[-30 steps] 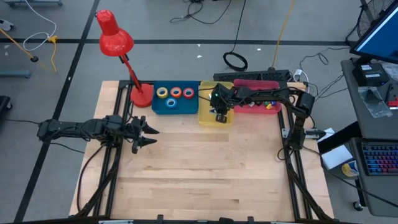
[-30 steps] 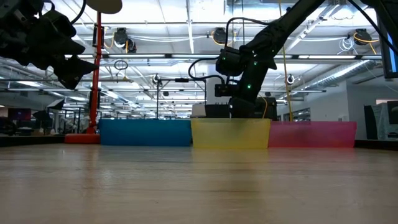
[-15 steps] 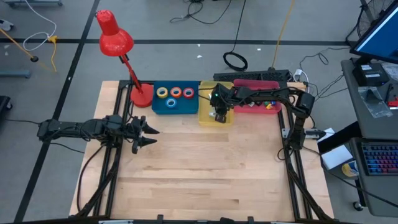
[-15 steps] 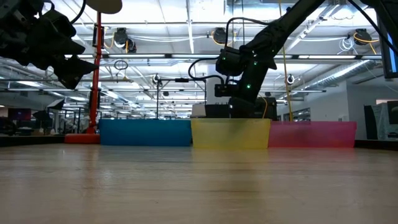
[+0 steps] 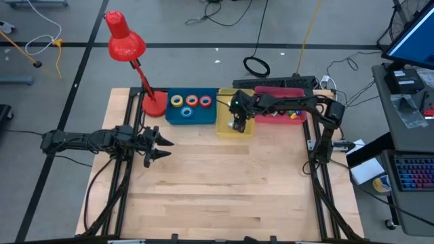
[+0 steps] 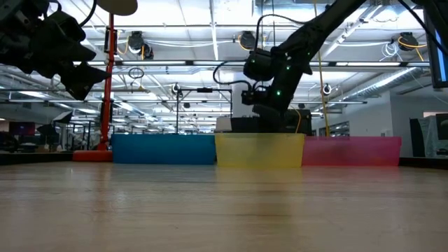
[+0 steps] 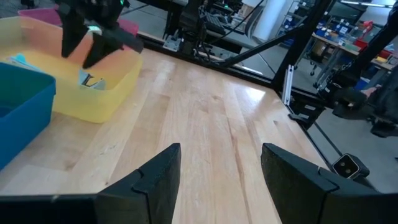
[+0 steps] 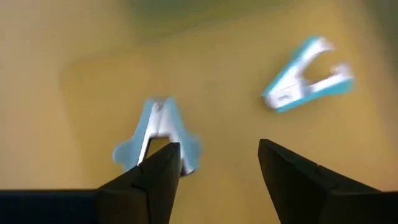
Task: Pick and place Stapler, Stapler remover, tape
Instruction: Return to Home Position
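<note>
There are yellow tape [image 5: 177, 101], blue tape [image 5: 188, 112], a blue bin [image 6: 163, 149], a yellow bin [image 6: 259, 150] and a pink bin [image 6: 350, 151].

Robotics lab in an open industrial hall: two dark robot arms [image 5: 88, 141] are reaching over a pale wooden table top [image 5: 224, 183] on a black metal frame [image 5: 319, 184], with black cables [image 5: 256, 66] trailing across the grey concrete floor [image 5: 68, 88]. Long ceiling strip lights [image 6: 175, 67] are running overhead. A lit blue computer monitor [image 5: 415, 34] and a backlit keyboard [image 5: 411, 173] are sitting at a desk alongside.
</note>
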Controlling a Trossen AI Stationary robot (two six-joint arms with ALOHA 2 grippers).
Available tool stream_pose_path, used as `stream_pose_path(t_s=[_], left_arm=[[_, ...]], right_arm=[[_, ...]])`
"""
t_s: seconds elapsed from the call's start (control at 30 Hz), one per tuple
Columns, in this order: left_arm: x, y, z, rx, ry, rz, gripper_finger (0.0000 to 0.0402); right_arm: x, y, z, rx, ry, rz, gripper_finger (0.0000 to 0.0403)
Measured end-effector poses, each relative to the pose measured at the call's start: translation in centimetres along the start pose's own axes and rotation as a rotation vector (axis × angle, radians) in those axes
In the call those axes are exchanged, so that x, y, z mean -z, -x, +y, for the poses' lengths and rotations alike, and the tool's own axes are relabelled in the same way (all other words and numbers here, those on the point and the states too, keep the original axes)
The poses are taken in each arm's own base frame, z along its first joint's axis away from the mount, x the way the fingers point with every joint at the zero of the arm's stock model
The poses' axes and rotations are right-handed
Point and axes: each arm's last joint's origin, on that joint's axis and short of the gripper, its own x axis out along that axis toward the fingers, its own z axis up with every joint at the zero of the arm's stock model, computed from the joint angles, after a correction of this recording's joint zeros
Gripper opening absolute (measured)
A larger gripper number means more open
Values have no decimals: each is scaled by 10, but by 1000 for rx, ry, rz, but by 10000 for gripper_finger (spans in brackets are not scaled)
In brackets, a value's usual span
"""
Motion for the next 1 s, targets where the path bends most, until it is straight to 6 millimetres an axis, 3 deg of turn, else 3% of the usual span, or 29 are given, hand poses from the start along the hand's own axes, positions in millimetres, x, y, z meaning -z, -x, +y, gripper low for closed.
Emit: stream_pose_path(t_s=[0.23,0.47,0.67,0.83,1.0], left_arm=[[-1,0,0,2,38,-9,223],[-2,0,-1,7,146,-18,223],[-2,0,-2,49,124,-3,223],[-3,0,-4,95,95,-12,223],[-4,1,-4,98,52,-25,223]], right_arm=[[-10,50,1,41,-157,-121,192],[-14,125,15,6,-133,-325,186],[-1,177,28,-31,-92,-415,187],[16,203,36,-56,-82,-402,184],[42,205,41,-44,-125,-416,185]])
